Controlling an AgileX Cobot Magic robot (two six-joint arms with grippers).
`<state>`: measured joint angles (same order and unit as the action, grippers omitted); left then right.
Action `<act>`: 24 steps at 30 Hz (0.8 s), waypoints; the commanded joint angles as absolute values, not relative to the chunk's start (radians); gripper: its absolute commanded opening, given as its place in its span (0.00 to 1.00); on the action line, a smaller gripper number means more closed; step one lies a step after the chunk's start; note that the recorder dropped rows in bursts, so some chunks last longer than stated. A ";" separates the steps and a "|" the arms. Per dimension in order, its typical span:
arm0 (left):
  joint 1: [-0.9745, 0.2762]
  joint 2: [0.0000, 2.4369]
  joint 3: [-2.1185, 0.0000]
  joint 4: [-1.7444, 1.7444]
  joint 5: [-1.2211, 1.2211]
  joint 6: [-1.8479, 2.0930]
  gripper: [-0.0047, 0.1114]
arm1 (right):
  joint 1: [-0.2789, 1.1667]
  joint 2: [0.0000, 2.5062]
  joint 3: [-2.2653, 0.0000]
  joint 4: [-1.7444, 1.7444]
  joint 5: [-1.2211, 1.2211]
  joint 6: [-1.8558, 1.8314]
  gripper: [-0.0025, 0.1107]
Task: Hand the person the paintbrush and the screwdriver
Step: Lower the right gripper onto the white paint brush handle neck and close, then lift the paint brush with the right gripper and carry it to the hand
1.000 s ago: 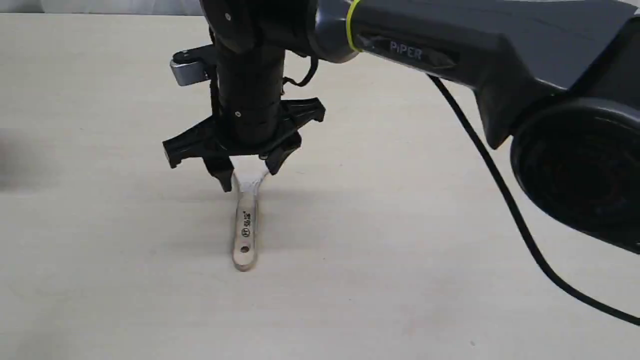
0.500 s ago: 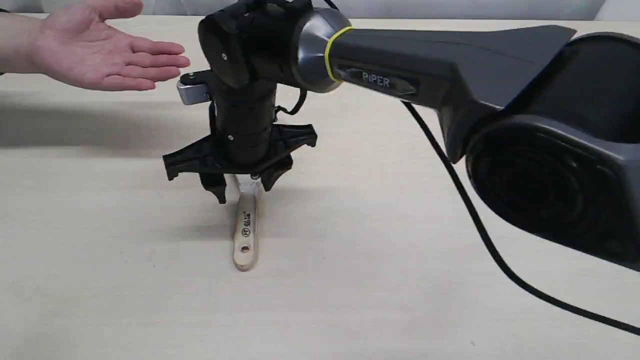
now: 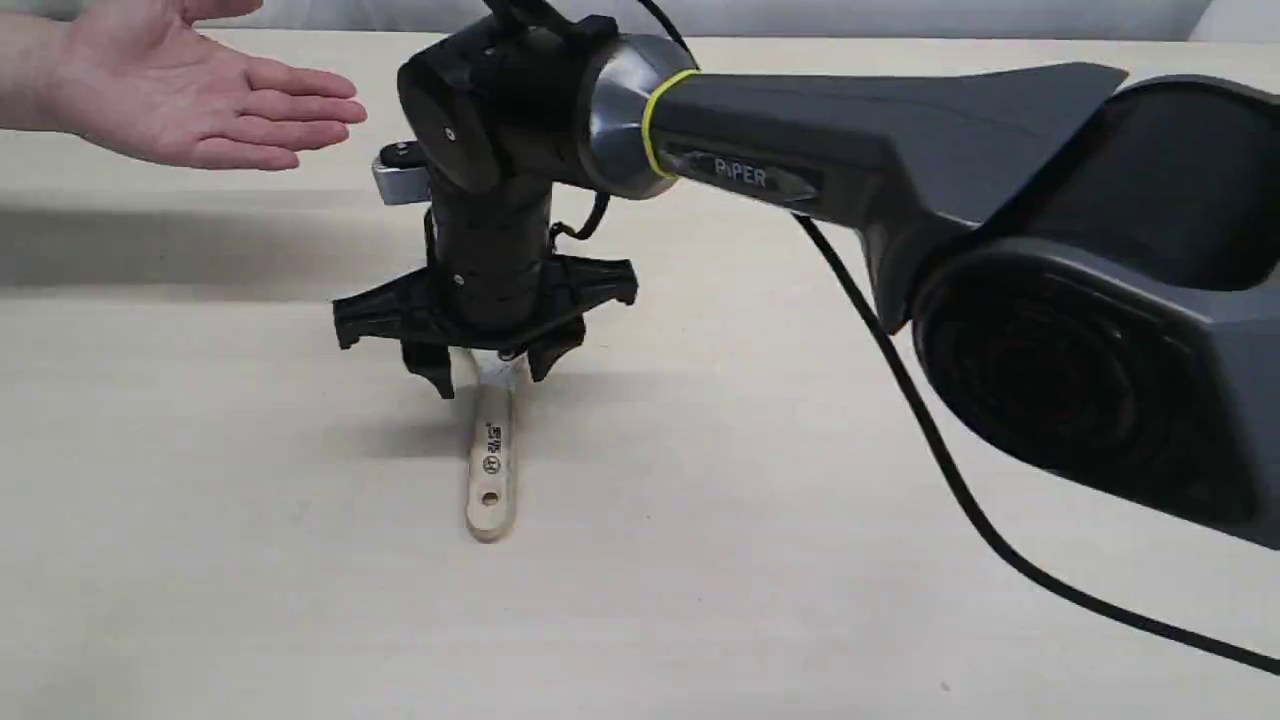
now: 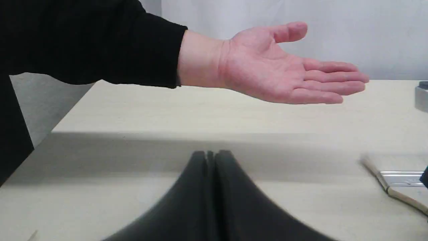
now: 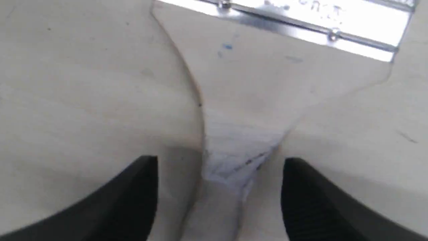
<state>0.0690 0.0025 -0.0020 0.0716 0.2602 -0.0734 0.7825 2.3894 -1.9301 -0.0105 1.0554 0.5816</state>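
The paintbrush (image 3: 490,470) lies flat on the table, its wooden handle with a dark logo and a hole pointing toward the camera. My right gripper (image 3: 488,375) hangs straight over the handle's wide neck, open, one finger on each side; the right wrist view shows the handle's neck between the fingertips (image 5: 133,194) and the silver ferrule beyond them. The person's open hand (image 3: 190,95) hovers palm up at the back left, and again the hand (image 4: 287,73) in the left wrist view. My left gripper (image 4: 210,157) is shut and empty. The screwdriver is out of view.
The right arm's black cable (image 3: 960,490) trails across the table on the right. The brush's ferrule (image 4: 399,179) shows at the edge of the left wrist view. A black sleeve (image 4: 87,43) covers the person's forearm.
The person's open hand has come in at the back left. My right gripper has sunk lower around the brush handle, with its arm dropping too.
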 commanded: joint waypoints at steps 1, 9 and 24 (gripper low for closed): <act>0.063 0.000 0.000 0.071 0.249 -0.075 0.04 | 0.782 2.420 -1.928 -0.022 1.029 0.592 0.53; 0.063 0.000 0.000 0.071 0.249 -0.075 0.04 | 0.780 2.457 -1.930 -0.015 0.992 0.616 0.51; 0.063 0.000 0.000 0.071 0.249 -0.075 0.04 | 0.782 2.423 -1.930 -0.045 1.025 0.527 0.06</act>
<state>0.0690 0.0025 -0.0020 0.0716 0.2602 -0.0734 0.7825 2.4199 -1.9441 -0.0383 1.0208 0.5568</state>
